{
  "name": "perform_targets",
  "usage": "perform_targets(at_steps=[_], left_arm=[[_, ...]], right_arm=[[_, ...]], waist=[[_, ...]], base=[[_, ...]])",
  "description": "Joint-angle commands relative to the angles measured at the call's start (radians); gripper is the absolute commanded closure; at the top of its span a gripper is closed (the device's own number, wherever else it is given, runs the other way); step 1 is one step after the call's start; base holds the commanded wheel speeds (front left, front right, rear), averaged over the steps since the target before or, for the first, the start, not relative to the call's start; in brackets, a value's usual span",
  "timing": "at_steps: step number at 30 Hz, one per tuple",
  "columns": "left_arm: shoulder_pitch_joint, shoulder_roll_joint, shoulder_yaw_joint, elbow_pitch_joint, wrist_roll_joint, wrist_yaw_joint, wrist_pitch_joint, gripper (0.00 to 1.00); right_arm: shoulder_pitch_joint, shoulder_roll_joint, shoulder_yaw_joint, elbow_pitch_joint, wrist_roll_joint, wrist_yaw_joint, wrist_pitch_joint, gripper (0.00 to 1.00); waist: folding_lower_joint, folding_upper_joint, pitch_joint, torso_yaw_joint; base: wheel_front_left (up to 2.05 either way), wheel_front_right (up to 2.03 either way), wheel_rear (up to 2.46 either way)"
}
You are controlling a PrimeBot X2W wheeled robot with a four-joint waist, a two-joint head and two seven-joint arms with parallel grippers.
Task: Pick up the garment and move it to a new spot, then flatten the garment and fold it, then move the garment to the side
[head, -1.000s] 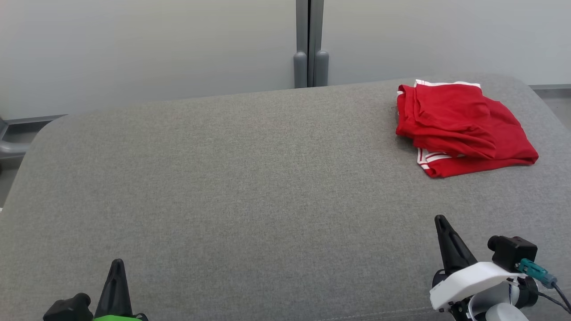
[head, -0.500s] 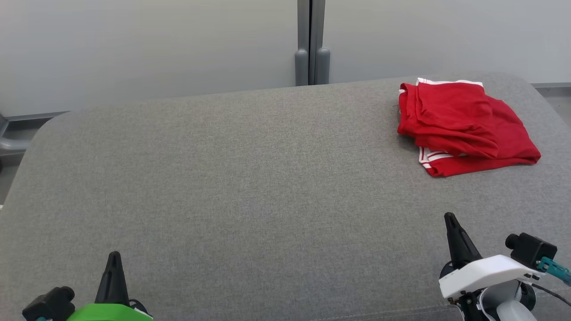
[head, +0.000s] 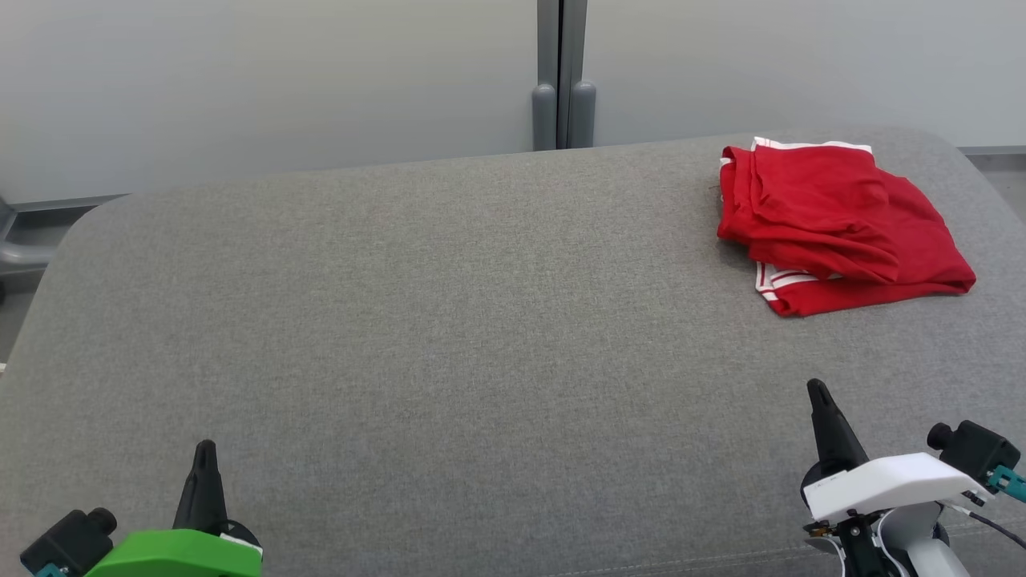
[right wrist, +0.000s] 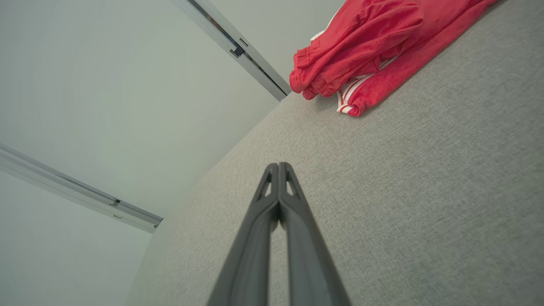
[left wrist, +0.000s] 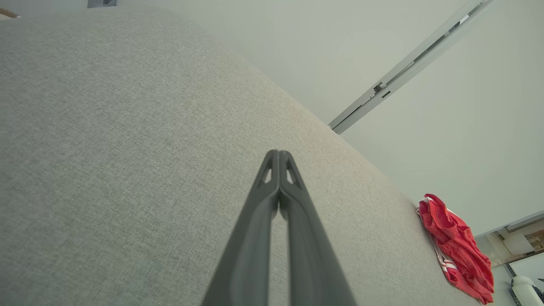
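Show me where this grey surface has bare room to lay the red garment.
The grey surface is bare across its middle and left side, from the far edge down to the left gripper and right gripper. A bare strip lies between the right gripper and the red garment. Crowded: the far right corner, under that garment.

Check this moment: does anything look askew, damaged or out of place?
Nothing really stands out. The red garment lies folded near the far right corner of the grey cushion, layers slightly uneven, a white-striped edge peeking out. Left gripper and right gripper are shut, clear of it.
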Motion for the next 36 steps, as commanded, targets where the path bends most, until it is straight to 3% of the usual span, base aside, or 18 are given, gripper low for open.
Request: perform_targets(at_steps=[1,36], left_arm=[[-0.031,0.002,0.008,-0.011,-0.03,-0.008,0.007,1.0],[-0.088,-0.012,0.036,0.002,-0.421,-0.036,0.119,1.0]], right_arm=[[-0.009,-0.002,-0.009,-0.018,0.029,0.0,0.007,1.0],[-0.001,0.029,-0.074,-0.048,0.376,0.0,0.091,1.0]], waist=[[0.0,0.0,0.001,0.0],[0.0,0.0,0.018,0.01]], base=[[0.0,0.0,0.0],[0.0,0.0,0.0]])
